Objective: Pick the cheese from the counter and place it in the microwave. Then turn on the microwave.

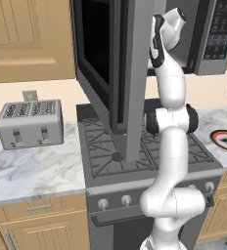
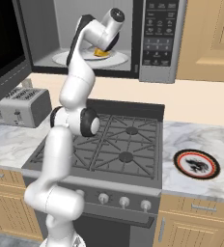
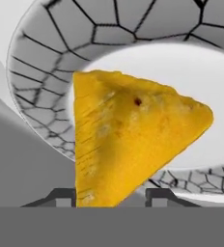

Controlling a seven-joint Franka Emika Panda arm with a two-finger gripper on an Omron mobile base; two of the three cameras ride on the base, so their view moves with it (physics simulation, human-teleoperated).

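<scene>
Yellow-orange cheese (image 3: 128, 135) wedge, speckled

Light: even, bright, with no single visible source.
Shadows: soft, faint under the toaster (image 1: 31, 123) at 9 o'clock.
Glare: mild sheen on the table (image 2: 201, 140).
Sharpness: base views crisp; cheese (image 3: 128, 140) close-up slightly soft.
Edges: undistorted.

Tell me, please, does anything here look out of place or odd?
Nothing looks spilled or damaged. The microwave door hangs wide open over the stove, as the task needs. The cheese is over the white turntable, between the fingers of the hand. The toaster and plate sit upright on the counter.
</scene>
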